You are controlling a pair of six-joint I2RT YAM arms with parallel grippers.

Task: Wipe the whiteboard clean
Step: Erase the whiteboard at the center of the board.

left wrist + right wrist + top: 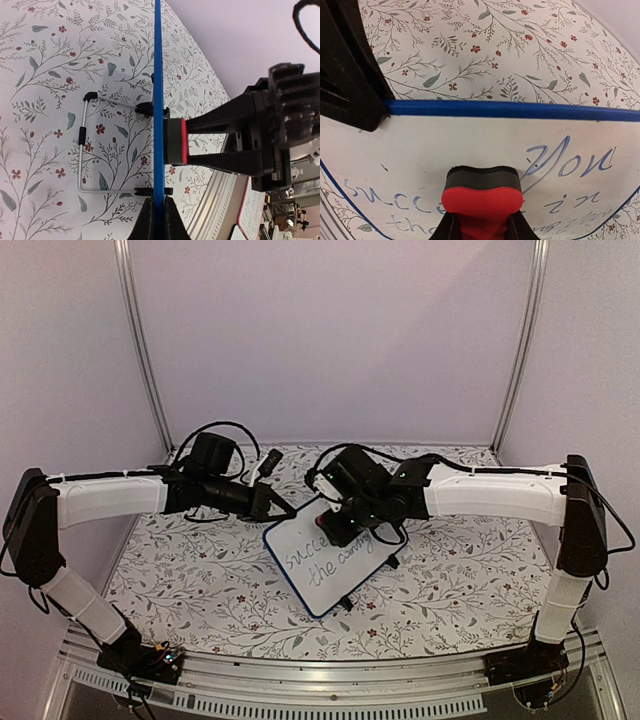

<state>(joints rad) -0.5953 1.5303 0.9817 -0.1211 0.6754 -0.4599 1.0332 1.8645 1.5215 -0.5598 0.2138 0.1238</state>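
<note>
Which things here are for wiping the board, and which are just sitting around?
For the job: whiteboard; red eraser block; left hand, gripping the board's edge; right hand, holding the block.
Just around: flowery table cover; metal poles behind.

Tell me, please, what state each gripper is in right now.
Left gripper: closed on the whiteboard frame.
Right gripper: closed on the eraser, which touches the whiteboard.

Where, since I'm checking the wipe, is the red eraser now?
Right wrist view, bottom centre: the red eraser, held in the right gripper, sits against the whiteboard left of "You".
</note>
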